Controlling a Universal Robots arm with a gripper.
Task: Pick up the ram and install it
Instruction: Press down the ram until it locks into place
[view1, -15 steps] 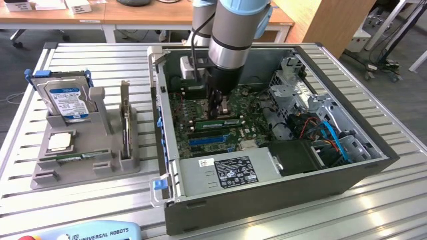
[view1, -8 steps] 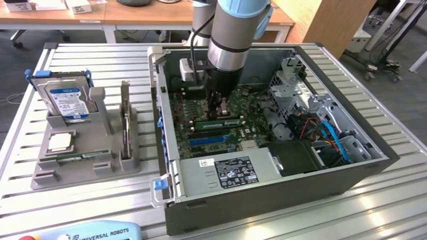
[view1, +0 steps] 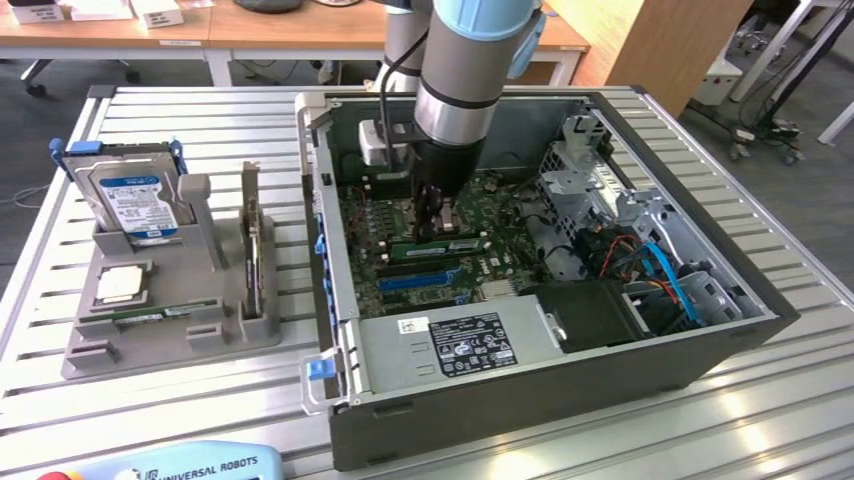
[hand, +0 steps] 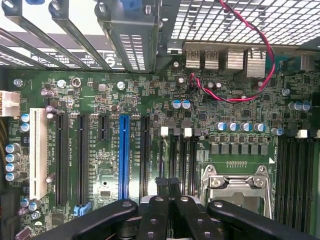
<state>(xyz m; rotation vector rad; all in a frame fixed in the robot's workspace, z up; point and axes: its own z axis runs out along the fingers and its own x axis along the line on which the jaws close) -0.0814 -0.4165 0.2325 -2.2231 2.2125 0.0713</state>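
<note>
The arm reaches down into the open computer case (view1: 574, 330), which lies on its side on the slatted table (view1: 174, 410). The gripper (view1: 438, 215) is closed and sits low over the motherboard (view1: 400, 225), near the middle of the case. In the wrist view the gripper (hand: 169, 186) shows its fingers (hand: 161, 183) pressed together, the tips just above the memory slots (hand: 182, 160), between the blue slot (hand: 124, 155) and the processor socket (hand: 234, 187). Whether the tips pinch anything cannot be told.

One ram stick (view1: 441, 243) is seated in a slot on the motherboard, directly below the gripper in the exterior view.

On the exterior view's left, a grey holder (view1: 174, 300) stands on the table, well apart from the gripper. It carries an upright hard drive (view1: 134, 200), an upright expansion card (view1: 251, 240), a square silver processor (view1: 118, 285) and a second ram stick (view1: 167, 313) standing on its long edge.
</note>
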